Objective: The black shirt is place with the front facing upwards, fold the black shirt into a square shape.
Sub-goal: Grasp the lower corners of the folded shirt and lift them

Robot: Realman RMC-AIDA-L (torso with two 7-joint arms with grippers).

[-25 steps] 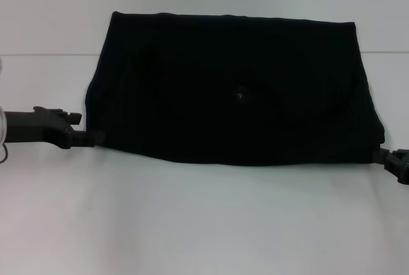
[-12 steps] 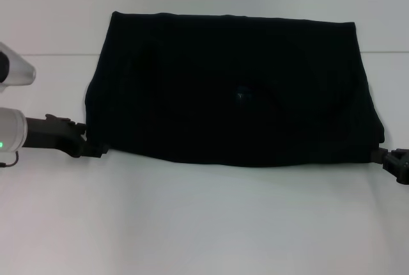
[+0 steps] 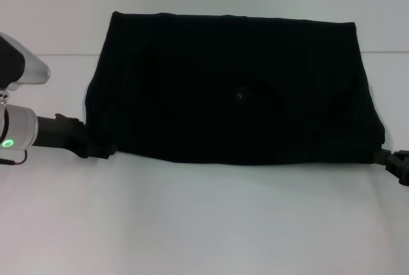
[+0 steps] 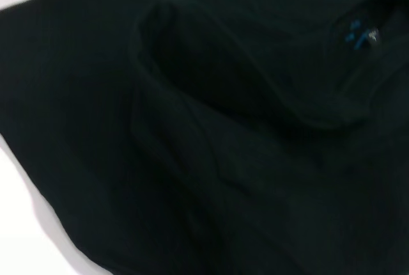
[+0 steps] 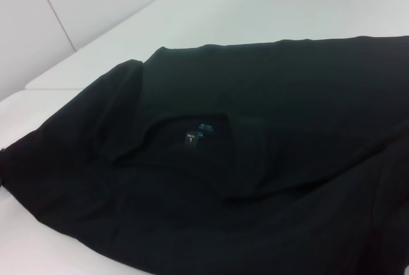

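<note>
1. White table (image 3: 204, 224): a plain matte surface filling the head view; a faint seam is running across it at the far side, level with the upper part of the garment. In the right wrist view, pale wall panels (image 5: 96, 6) are standing behind the table's far edge.
2. Black shirt (image 3: 233, 89): lying flat on the table, folded into a wide band that is occupying the centre and 12 o'clock area of the head view. Its far edge is running straight; its near edge is sagging toward 6 o'clock in the middle. No lettering is showing on the exposed face.
3. Neck opening with a small label (image 5: 192, 139): lying near the middle of the folded shirt, with a curved collar fold around it; the left wrist view is showing the same collar ridge (image 4: 211, 51) close up.
4. Left gripper (image 3: 102, 150): reaching in from 9 o'clock, its tip touching the shirt's near left corner. Whether it is clenched on the cloth or released cannot be told.
5. Right gripper (image 3: 397, 165): sitting at the 3 o'clock edge, just beside the shirt's near right corner. Its grasp likewise cannot be told.
6. Containers: none is showing in any view.
</note>
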